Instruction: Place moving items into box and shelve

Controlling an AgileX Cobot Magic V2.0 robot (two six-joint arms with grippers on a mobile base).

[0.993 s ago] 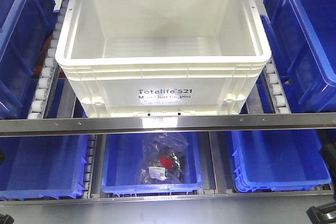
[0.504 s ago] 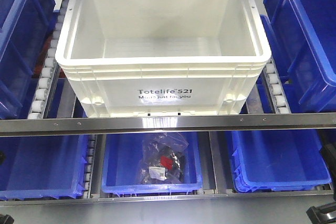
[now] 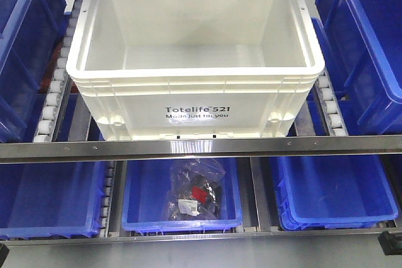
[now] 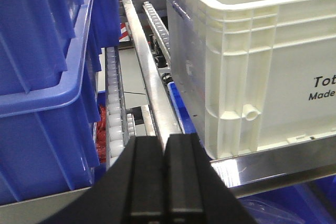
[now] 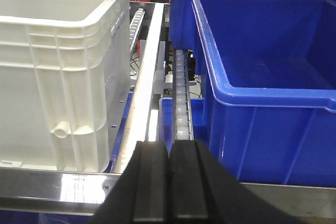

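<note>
The box (image 3: 195,77), a large white tote printed "Totelife 521", sits on the upper roller shelf between blue bins. What I see of its inside holds nothing. The moving items are out of view. My left gripper (image 4: 164,139) is shut with nothing between its fingers, low in front of the box's left front corner (image 4: 231,77). My right gripper (image 5: 169,145) is also shut and holds nothing. It points into the gap between the box's right wall (image 5: 63,66) and a blue bin (image 5: 273,103).
A steel rail (image 3: 201,147) runs across below the box. Under it stand three blue bins. The middle bin (image 3: 182,224) holds a clear bag of dark parts (image 3: 196,194). Tall blue bins (image 3: 370,42) flank the box, with white roller tracks (image 3: 53,92) between.
The dark arm parts at the left and right edges of the front view have drawn back toward the bottom corners. The box has not moved.
</note>
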